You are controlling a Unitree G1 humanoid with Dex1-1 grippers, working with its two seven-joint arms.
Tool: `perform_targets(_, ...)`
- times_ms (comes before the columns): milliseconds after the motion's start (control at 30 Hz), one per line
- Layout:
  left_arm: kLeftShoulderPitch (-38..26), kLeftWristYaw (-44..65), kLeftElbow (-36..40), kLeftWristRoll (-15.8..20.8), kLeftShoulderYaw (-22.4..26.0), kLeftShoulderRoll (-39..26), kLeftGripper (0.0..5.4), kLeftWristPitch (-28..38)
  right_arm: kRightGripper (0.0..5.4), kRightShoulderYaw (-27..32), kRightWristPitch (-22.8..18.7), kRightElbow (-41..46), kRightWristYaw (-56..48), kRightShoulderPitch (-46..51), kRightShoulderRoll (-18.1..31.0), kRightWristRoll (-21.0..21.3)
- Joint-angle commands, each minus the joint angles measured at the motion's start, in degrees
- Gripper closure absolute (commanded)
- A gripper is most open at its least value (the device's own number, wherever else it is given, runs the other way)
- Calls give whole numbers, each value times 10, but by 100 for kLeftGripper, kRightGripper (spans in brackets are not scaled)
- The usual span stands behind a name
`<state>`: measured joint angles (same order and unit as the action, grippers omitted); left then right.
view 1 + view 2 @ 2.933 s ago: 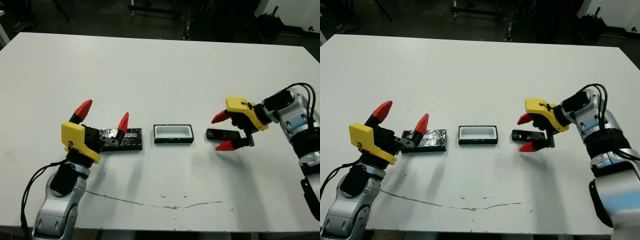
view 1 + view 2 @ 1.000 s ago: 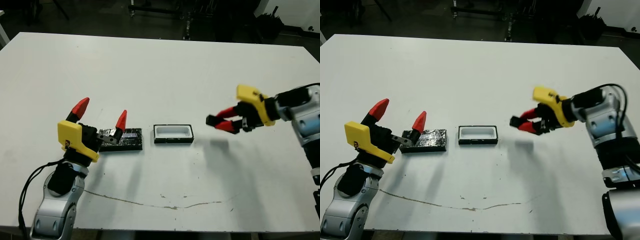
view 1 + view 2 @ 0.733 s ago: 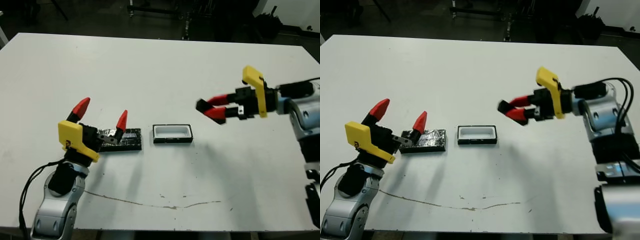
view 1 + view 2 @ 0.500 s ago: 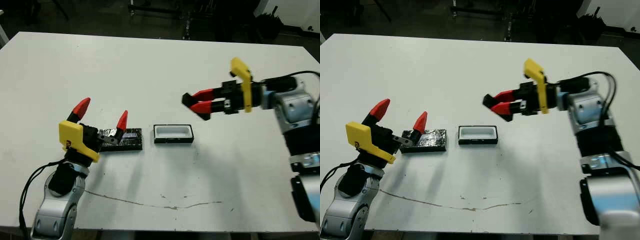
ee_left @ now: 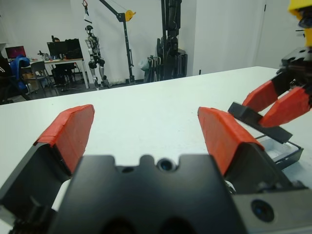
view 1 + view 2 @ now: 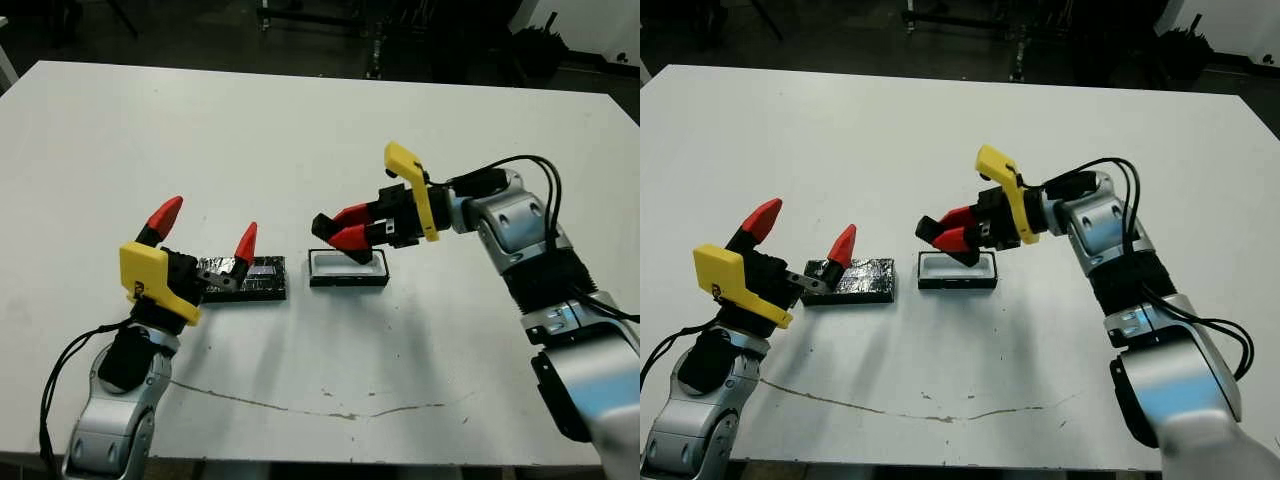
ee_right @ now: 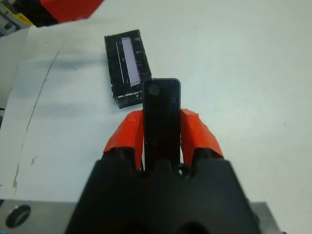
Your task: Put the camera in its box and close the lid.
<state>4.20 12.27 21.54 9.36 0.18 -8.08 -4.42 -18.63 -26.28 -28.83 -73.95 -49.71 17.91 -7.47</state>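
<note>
While my right hand (image 6: 338, 230) pinches the camera (image 7: 161, 118) between its two red fingers, it hangs just above the box (image 6: 348, 270). The camera sticks out past my fingertips and tilts down toward the box, but I cannot tell if it touches it. The box sits near the middle of the white desk (image 6: 300, 140). It is open, and its white inside shows. The lid (image 6: 250, 279) lies flat on the desk just beside the box, on my left side. It has a pale strip on top. My left hand (image 6: 205, 228) is by the lid with its two red fingers spread wide apart. It holds nothing. One of its fingers is right over the lid's left half.
</note>
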Motion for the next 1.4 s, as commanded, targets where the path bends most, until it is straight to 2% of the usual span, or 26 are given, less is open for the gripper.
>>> perform_targets(33,6,-1,0,-4,0,-1,0,1,374,-5,-2,-14,8,-14,1,12)
perform_targets(133,5,-1,1,-2,0,0,0,0,374,-7,-1,-21,15,-16,0,21)
perform_targets(533,3,2,-1,4,0,-1,0,-1,374,-8,48,-68,5,-29,-1,37)
perform_targets(1000,6,-2,0,-4,-1,-1,0,0,374,-33,57,-86,-30,-10,-4,49)
perform_targets(1067,6,-3,0,-7,-2,-2,0,0,374,-34,69,-87,-32,-6,-5,49)
perform_targets(1200,8,0,3,-4,-1,-2,0,-3,374,-35,49,-86,-34,0,-8,46)
perform_targets(1400,10,0,3,-3,-1,-1,0,-2,374,-40,50,-82,-36,5,-6,51)
